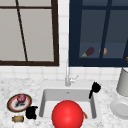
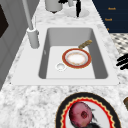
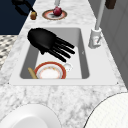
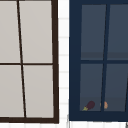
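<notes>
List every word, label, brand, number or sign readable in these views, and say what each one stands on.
There is no readable text in any view.
The red-rimmed plate in the sink carries only a pattern, no lettering.
The plate on the counter has a decorated rim, no words.
The small orange marks on the dark cabinet front in the left side view are too blurred to read as anything.
</notes>
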